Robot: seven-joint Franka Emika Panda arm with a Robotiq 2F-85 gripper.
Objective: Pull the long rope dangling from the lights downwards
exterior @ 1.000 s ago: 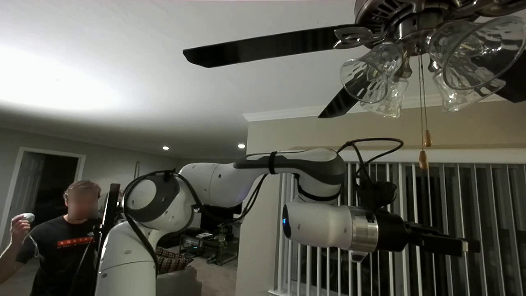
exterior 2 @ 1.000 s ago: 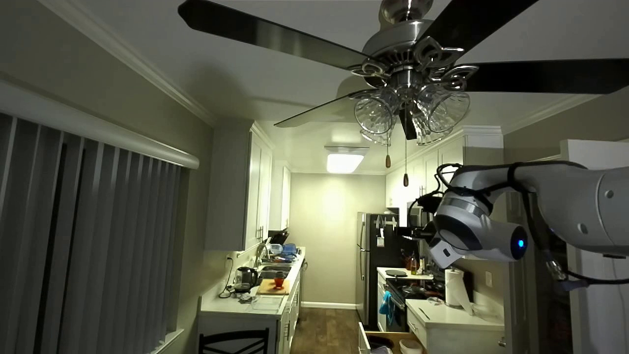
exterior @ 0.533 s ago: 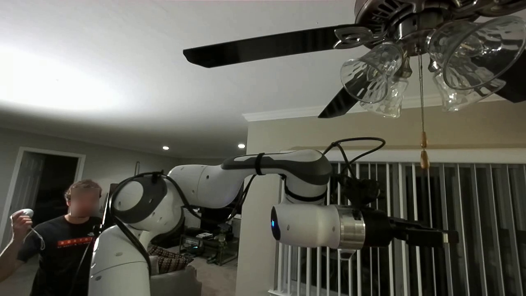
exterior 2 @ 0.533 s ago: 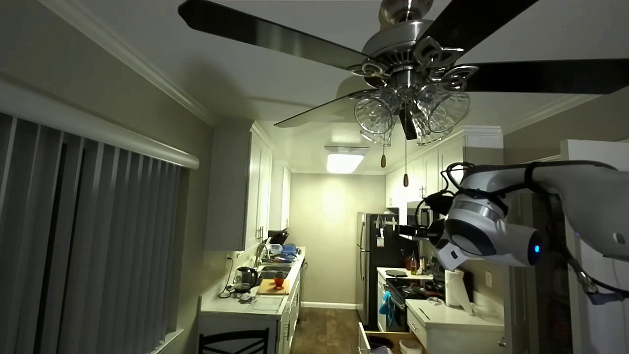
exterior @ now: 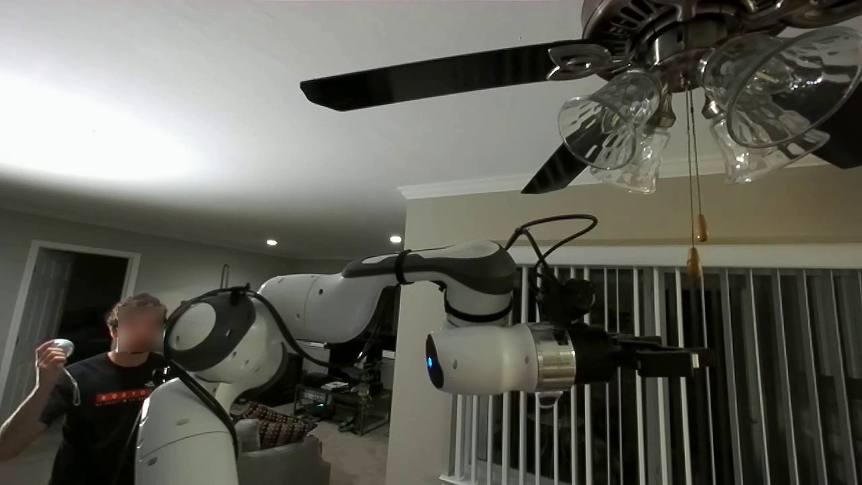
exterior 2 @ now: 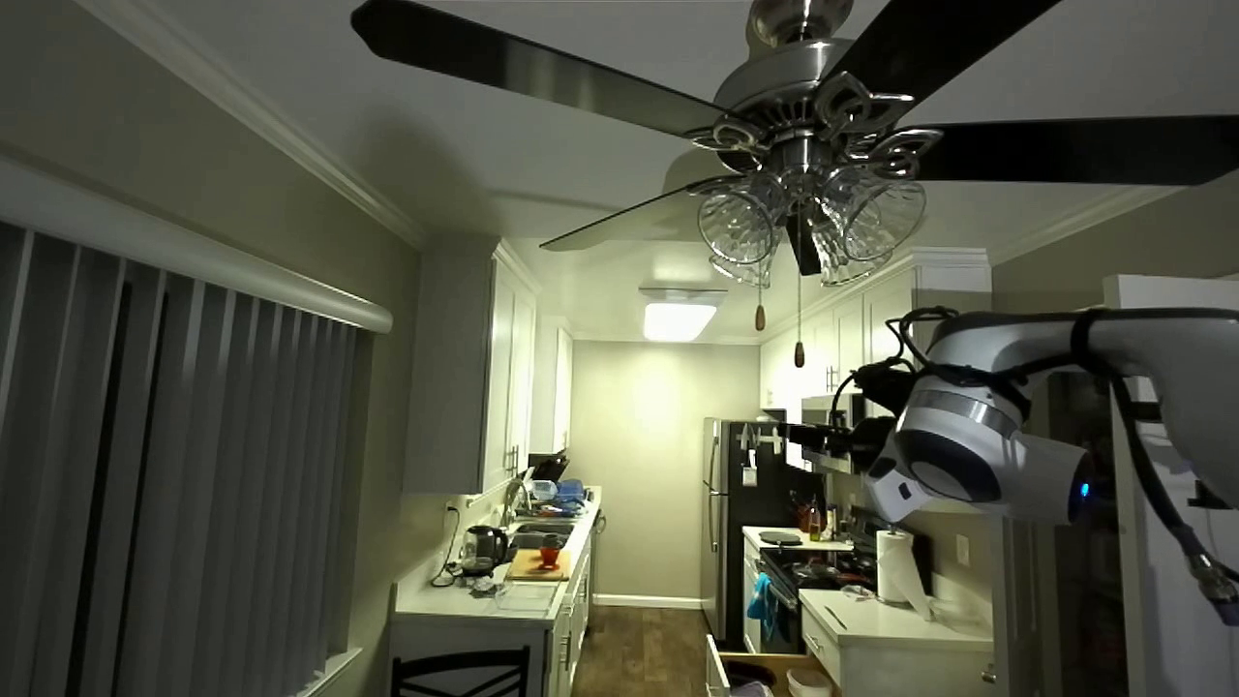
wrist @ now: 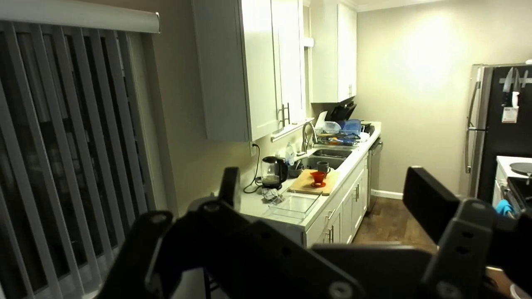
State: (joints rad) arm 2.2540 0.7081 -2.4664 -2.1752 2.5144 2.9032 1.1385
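The lights, clear ruffled glass shades (exterior: 606, 128) (exterior 2: 740, 225), hang from the ceiling fan hub in both exterior views. The long rope is a thin cord hanging from the hub. It ends in an amber-brown knob (exterior: 693, 261) (exterior 2: 800, 354). My gripper (exterior: 700, 361) (exterior 2: 798, 435) points level and sits lower than this knob in both exterior views, apart from it. In the wrist view my gripper (wrist: 326, 185) has its fingers wide apart with nothing between them. The long rope is out of the wrist view.
A shorter cord with a similar knob (exterior: 702, 228) (exterior 2: 760, 318) hangs beside the long rope. Dark fan blades (exterior: 444, 74) spread overhead. Vertical blinds (exterior: 619, 431) (exterior 2: 184, 465) line a wall. A person (exterior: 114, 404) stands behind the arm. A kitchen counter (wrist: 259, 203) lies beyond.
The arm has drawn back toward its base and the gripper has risen a little, staying below the knobs. The shorter cord swings slightly; the long rope hangs nearly still.
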